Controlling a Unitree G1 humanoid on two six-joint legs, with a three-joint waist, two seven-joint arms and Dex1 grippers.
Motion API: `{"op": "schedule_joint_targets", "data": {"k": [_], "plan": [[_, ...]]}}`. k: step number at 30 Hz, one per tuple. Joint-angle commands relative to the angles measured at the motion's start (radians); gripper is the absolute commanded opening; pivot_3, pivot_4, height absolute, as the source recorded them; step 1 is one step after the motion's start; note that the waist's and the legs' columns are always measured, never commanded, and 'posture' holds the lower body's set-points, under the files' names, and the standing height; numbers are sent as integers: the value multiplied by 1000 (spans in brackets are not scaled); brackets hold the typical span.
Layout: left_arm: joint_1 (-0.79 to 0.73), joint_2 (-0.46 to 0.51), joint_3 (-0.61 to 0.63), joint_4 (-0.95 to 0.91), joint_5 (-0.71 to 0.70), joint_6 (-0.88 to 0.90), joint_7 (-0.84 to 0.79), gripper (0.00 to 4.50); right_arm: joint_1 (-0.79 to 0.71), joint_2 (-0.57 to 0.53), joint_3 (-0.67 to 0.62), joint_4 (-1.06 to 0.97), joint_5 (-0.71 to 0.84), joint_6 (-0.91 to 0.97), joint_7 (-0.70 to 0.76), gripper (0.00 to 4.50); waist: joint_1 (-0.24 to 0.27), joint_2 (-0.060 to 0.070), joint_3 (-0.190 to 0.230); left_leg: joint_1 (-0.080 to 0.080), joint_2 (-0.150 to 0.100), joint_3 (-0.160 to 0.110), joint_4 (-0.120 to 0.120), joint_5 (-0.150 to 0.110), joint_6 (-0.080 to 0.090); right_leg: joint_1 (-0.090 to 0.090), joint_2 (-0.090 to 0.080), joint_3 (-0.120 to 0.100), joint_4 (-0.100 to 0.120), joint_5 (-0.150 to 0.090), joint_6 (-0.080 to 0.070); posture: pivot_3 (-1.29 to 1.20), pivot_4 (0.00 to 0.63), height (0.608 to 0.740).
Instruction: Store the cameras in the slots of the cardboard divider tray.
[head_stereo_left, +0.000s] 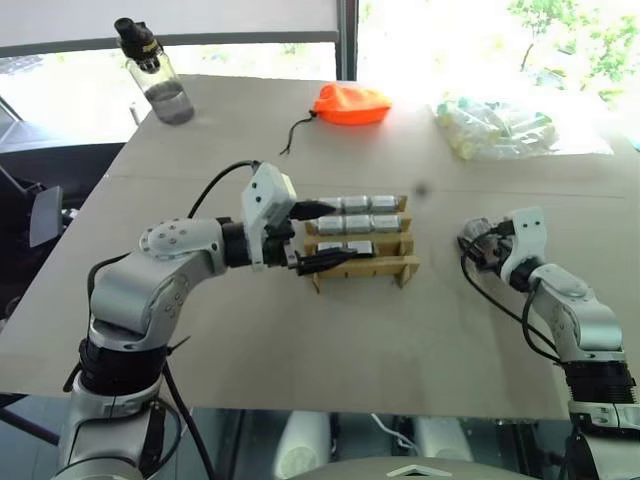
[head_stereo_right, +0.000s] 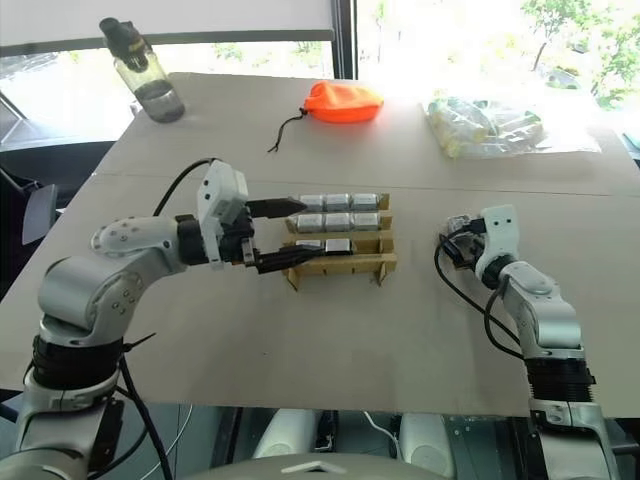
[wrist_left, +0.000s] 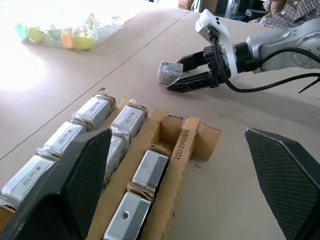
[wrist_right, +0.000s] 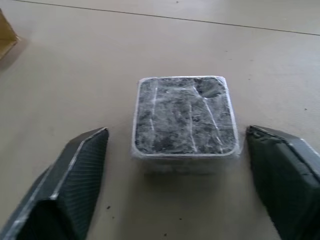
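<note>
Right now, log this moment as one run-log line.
left tool: open over tan cardboard divider tray | right tool: open around loose plastic-wrapped boxy camera on table, not gripped | tray: one near-row slot empty

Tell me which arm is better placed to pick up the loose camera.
The right. Its gripper is open with a finger on each side of the loose camera on the table. The left gripper is open over the tray, away from that camera.
</note>
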Motion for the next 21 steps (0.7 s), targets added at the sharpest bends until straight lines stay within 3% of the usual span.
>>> {"op": "schedule_joint_targets", "data": {"k": [1, 2, 3, 6, 12, 15, 21], "plan": [[10, 17, 7, -25, -15, -18, 2, 4500, -5, -10, 2, -27, -17, -35, 21, 2631, 0, 0, 0, 0, 0, 0, 0, 0, 0, 0, 0, 0, 0, 0, 0, 0, 150, 726], [11, 17, 4, -22, -13, -22, 3, 4500, -2, -11, 2, -30, -21, -39, 26, 2111, 0, 0, 0, 0, 0, 0, 0, 0, 0, 0, 0, 0, 0, 0, 0, 0, 150, 726], [11, 14, 2, -18, -14, -25, 2, 4500, 3, -14, 4, -35, -27, -49, 33, 1877, 0, 0, 0, 0, 0, 0, 0, 0, 0, 0, 0, 0, 0, 0, 0, 0, 150, 726], [-9, -5, -18, 12, -12, -37, 1, 4500, 14, -53, 41, -44, -83, -116, 71, 1880, 2, 0, 0, 0, 0, 0, 0, 0, 0, 0, 0, 0, 0, 0, 0, 0, 150, 726], [-91, -50, -75, 109, -7, -74, -43, 4500, 11, -195, 134, -57, -329, -563, 109, 1880, 0, 0, 0, -1, -1, 1, 0, 0, 0, -1, 0, -1, 0, 0, 0, 0, 150, 726], [-194, -86, -123, 228, 10, -112, -98, 4500, -44, -285, 206, -28, -498, -852, 109, 1880, -2, 0, 1, 0, -1, 2, 0, 0, 0, -1, 0, -1, 0, 0, 0, 0, 150, 726], [-308, -139, -193, 385, 61, -180, -162, 4500, -173, -403, 331, 38, -771, -1213, 85, 1880, -5, 0, 1, 0, 0, 4, 0, 0, 0, -2, 1, -1, 0, 0, 0, 0, 150, 726]]}}
